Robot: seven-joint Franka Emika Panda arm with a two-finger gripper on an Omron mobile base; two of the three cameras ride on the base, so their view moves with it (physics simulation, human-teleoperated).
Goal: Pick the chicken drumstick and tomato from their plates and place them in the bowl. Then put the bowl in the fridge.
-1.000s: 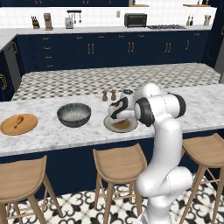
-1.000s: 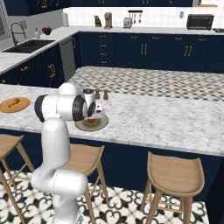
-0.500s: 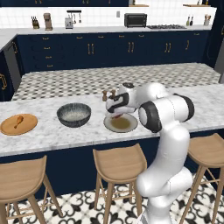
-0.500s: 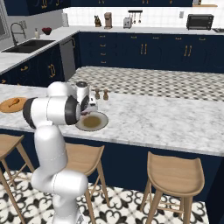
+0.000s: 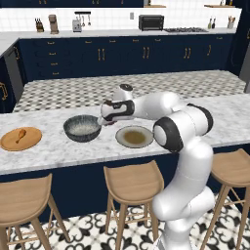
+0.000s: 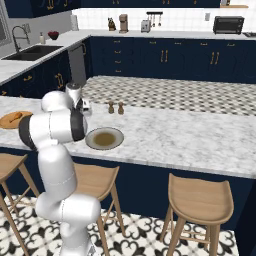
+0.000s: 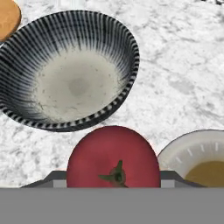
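The red tomato (image 7: 113,157) sits between my fingertips (image 7: 54,178), and my gripper (image 5: 105,120) is shut on it, held above the counter between the bowl and the grey-rimmed plate (image 5: 134,136). The dark speckled bowl (image 5: 82,128) stands just left of the gripper with nothing in its pale inside (image 7: 70,83). The grey-rimmed plate (image 7: 197,153) lies bare beside it. At the far left, the chicken drumstick (image 5: 20,135) rests on the orange wood plate (image 5: 29,144). The fridge is out of view.
Two small shakers (image 6: 111,107) stand on the marble island behind the grey-rimmed plate (image 6: 104,138). Wooden stools (image 5: 132,183) line the island's near side. Navy cabinets and a back counter with appliances run along the far wall.
The arm has swung left from over the grey-rimmed plate toward the bowl, carrying the tomato in the gripper. The plates, bowl and drumstick have not moved.
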